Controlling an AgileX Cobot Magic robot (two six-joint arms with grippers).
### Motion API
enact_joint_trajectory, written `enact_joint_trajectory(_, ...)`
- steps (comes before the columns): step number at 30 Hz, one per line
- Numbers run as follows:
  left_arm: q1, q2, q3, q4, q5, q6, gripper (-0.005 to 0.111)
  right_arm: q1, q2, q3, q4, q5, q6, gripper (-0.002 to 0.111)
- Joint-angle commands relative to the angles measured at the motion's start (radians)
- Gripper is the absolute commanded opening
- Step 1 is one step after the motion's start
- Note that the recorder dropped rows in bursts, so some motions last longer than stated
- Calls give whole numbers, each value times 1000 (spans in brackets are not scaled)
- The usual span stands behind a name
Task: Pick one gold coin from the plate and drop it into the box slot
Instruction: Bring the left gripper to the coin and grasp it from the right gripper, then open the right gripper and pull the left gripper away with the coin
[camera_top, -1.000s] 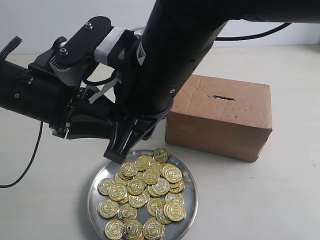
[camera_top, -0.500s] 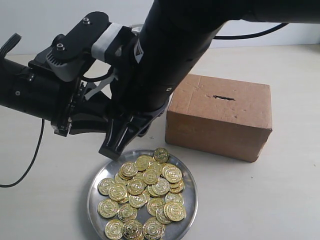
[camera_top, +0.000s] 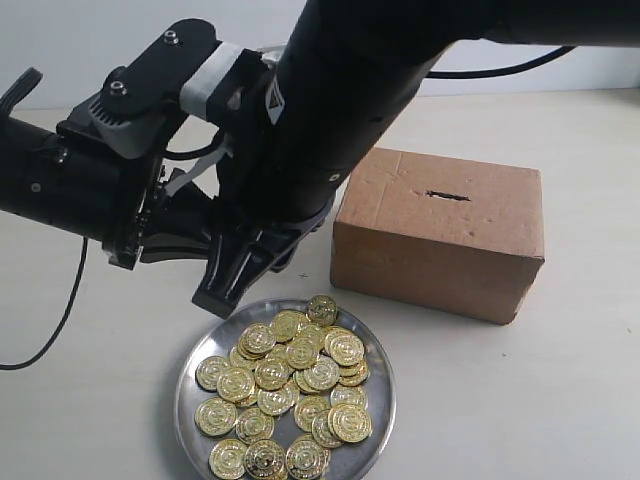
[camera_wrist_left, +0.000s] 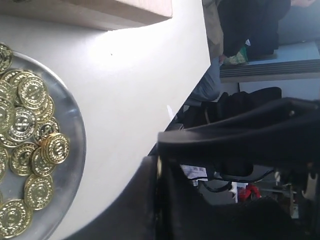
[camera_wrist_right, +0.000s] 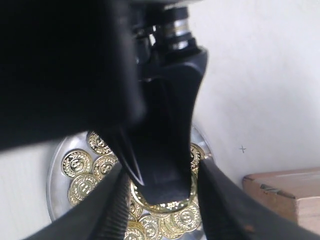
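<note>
right end effector (camera_top: 225, 290) hung over plate (camera_top: 186, 395) rim, coins (camera_top: 290, 380) piled inside; it was partly open (left end effector (camera_wrist_left: 160, 155) nearly closed).

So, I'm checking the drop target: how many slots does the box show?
1: a dark slot on the top face of the box, near its middle; hidden faces might hold more.

My exterior feed is evenly bright and sharp; the box (camera_top: 440, 235) drops a soft shadow on the desk (camera_top: 560, 400) at its base. In my left wrist feed the plate (camera_wrist_left: 75, 150) glints and the desk blows out white. The right wrist feed's dark foreground is blurred.
</note>
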Motion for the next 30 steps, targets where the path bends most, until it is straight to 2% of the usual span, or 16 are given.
enact_joint_trajectory(1,-5,0,2,12,21,6,0,-6,-1,1,-11,-53,6,23)
enact_joint_trajectory(6,-5,0,2,12,21,8,0,-6,-1,1,-11,-55,6,26)
enact_joint_trajectory(12,-5,0,2,12,21,8,0,-6,-1,1,-14,-61,25,68)
enact_joint_trajectory(15,-5,0,2,12,21,43,0,-6,-5,1,-25,-65,25,77)
enact_joint_trajectory(22,-2,0,2,65,-1,133,0,-6,-75,1,-84,66,77,79)
enact_joint_trajectory(27,-5,0,2,46,-123,391,0,-6,-182,1,-103,129,288,79)
enact_joint_trajectory(30,-5,0,-2,-9,-167,568,0,-6,-257,1,-96,195,342,79)
